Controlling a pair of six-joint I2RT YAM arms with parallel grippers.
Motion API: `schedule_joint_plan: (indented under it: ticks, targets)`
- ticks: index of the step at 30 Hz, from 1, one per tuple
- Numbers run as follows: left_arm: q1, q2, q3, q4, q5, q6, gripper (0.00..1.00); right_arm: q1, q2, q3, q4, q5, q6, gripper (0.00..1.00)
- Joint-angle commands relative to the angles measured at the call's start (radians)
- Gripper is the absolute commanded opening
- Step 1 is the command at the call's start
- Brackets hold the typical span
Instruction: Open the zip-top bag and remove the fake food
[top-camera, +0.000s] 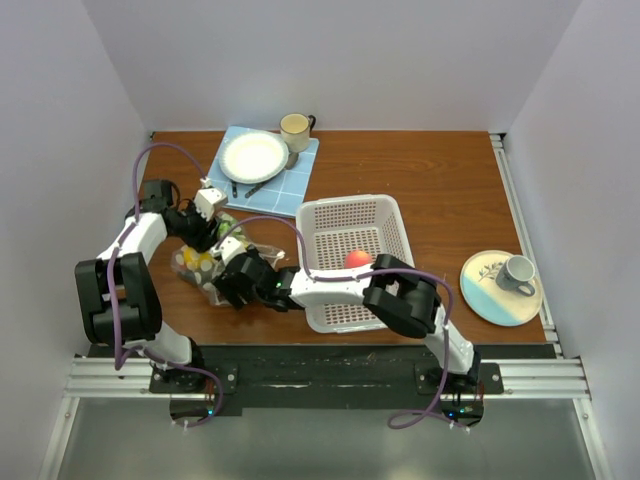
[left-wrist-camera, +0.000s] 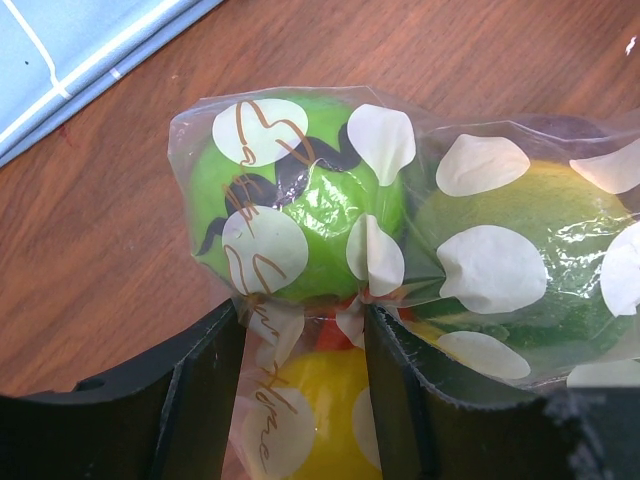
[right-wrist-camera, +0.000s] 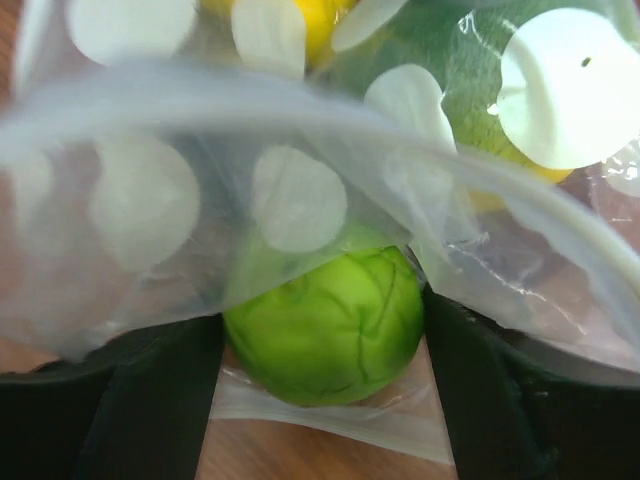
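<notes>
The zip-top bag (top-camera: 195, 265), clear with white dots, lies on the wood table left of the white basket (top-camera: 350, 203). In the left wrist view the bag (left-wrist-camera: 490, 270) holds a bright green fruit (left-wrist-camera: 320, 200), a darker green one (left-wrist-camera: 540, 220) and a yellow one (left-wrist-camera: 320, 400). My left gripper (left-wrist-camera: 305, 315) (top-camera: 210, 238) is part open on the bag around the yellow piece. At the bag's open mouth, a light green cabbage-like ball (right-wrist-camera: 325, 330) sits between the fingers of my right gripper (right-wrist-camera: 322, 310) (top-camera: 232, 283), touching both. A red-orange fruit (top-camera: 358, 259) lies in the basket.
A blue mat (top-camera: 300, 180) with a white plate (top-camera: 253, 156) and a cream mug (top-camera: 294, 127) sits at the back left. A saucer (top-camera: 490, 295) with a grey cup (top-camera: 517, 270) stands at the right edge. White walls enclose the table.
</notes>
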Motion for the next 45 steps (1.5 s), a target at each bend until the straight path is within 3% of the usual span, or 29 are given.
schedule_joint_plan:
  ticks: [1,3,4,5,11,17,20,23,26,30,33,38,41,43,44,45]
  targets:
    - [-0.001,-0.012,-0.022,-0.038,0.004,0.021,0.55,-0.011,-0.049,-0.014,0.025,-0.014,0.005,0.59]
    - [-0.001,-0.004,-0.019,-0.035,0.004,0.018,0.55,-0.011,-0.084,-0.039,0.027,-0.008,0.006,0.45]
    - [-0.001,0.001,-0.019,-0.032,0.004,0.015,0.55,-0.011,-0.129,-0.069,0.027,-0.005,0.006,0.32]
    - [0.001,0.002,-0.016,-0.029,0.002,0.015,0.55,-0.011,-0.161,-0.088,0.028,-0.001,0.008,0.28]
    - [0.001,0.012,-0.023,-0.002,-0.019,0.010,0.54,-0.011,-0.484,-0.266,-0.012,0.005,0.005,0.33]
    - [0.001,0.019,-0.004,-0.011,-0.018,-0.002,0.54,-0.070,-0.797,-0.486,-0.042,0.149,0.037,0.35]
    - [0.001,0.009,0.016,-0.030,-0.004,-0.011,0.54,-0.220,-0.851,-0.565,-0.102,0.183,0.126,0.32]
    - [-0.001,-0.004,0.052,-0.090,0.016,-0.014,0.54,-0.288,-0.852,-0.615,-0.113,0.195,0.144,0.31]
    - [-0.002,-0.046,0.082,-0.145,0.048,-0.016,0.54,-0.297,-0.803,-0.613,-0.119,0.213,0.134,0.40]
    - [-0.007,-0.110,0.105,-0.182,0.074,-0.032,0.53,-0.300,-0.714,-0.541,-0.151,0.221,0.141,0.78]
    - [-0.011,-0.133,0.147,-0.248,0.094,-0.037,0.45,-0.302,-0.671,-0.513,-0.154,0.216,0.157,0.92]
    - [-0.014,-0.189,0.178,-0.290,0.114,-0.045,0.22,-0.302,-0.660,-0.490,-0.144,0.215,0.164,0.99]
    - [-0.015,-0.200,0.162,-0.270,0.088,-0.049,0.14,-0.302,-0.690,-0.488,-0.147,0.212,0.167,0.98]
    - [-0.013,-0.194,0.148,-0.258,0.050,-0.040,0.27,-0.300,-0.724,-0.505,-0.139,0.183,0.161,0.98]
    - [-0.011,-0.183,0.133,-0.244,0.036,-0.034,0.53,-0.299,-0.741,-0.514,-0.132,0.163,0.160,0.99]
    - [-0.007,-0.176,0.122,-0.229,0.026,-0.034,0.61,-0.297,-0.784,-0.533,-0.128,0.141,0.158,0.99]
